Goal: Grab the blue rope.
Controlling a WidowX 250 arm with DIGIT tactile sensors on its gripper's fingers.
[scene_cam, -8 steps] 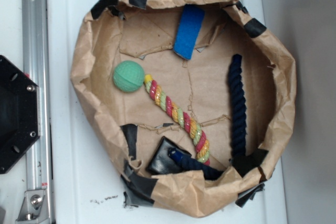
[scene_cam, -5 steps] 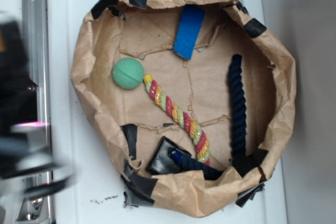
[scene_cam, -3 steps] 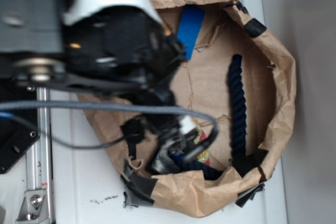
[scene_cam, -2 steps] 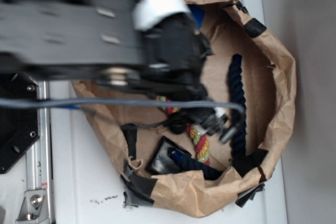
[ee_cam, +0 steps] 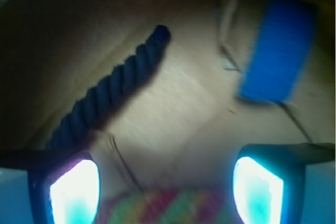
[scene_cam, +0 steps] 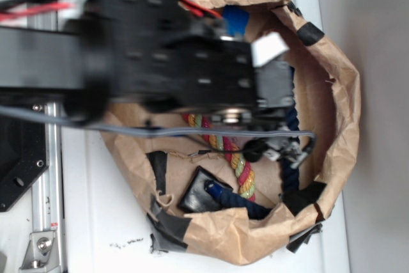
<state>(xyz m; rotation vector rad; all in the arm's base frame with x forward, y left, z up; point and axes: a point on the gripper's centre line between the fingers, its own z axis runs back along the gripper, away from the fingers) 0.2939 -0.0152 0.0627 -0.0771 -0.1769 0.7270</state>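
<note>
The blue rope (scene_cam: pixel 289 180) is dark navy and twisted, lying along the right side of the paper bag and curving along its bottom. The arm hides its upper part. In the wrist view the blue rope (ee_cam: pixel 110 90) runs diagonally, from just ahead of the left finger up toward the middle. My gripper (scene_cam: pixel 279 151) hangs over the bag's right half, close beside the rope. In the wrist view the gripper (ee_cam: pixel 165 192) is open, its two bright fingertips far apart. Only bag floor and the blurred multicoloured rope (ee_cam: pixel 168 208) lie between them.
The crumpled brown paper bag (scene_cam: pixel 345 94) walls everything in. A pink-green-yellow braided rope (scene_cam: pixel 239 164) lies left of the gripper. A flat bright blue piece (ee_cam: pixel 278 51) rests at the far side, and a black square object (scene_cam: pixel 199 191) at the bottom. A black base plate (scene_cam: pixel 19 158) is far left.
The arm swung in from the left and crossed the bag to the right. The gripper went from over the braided rope to beside the navy rope. The objects lie where they were.
</note>
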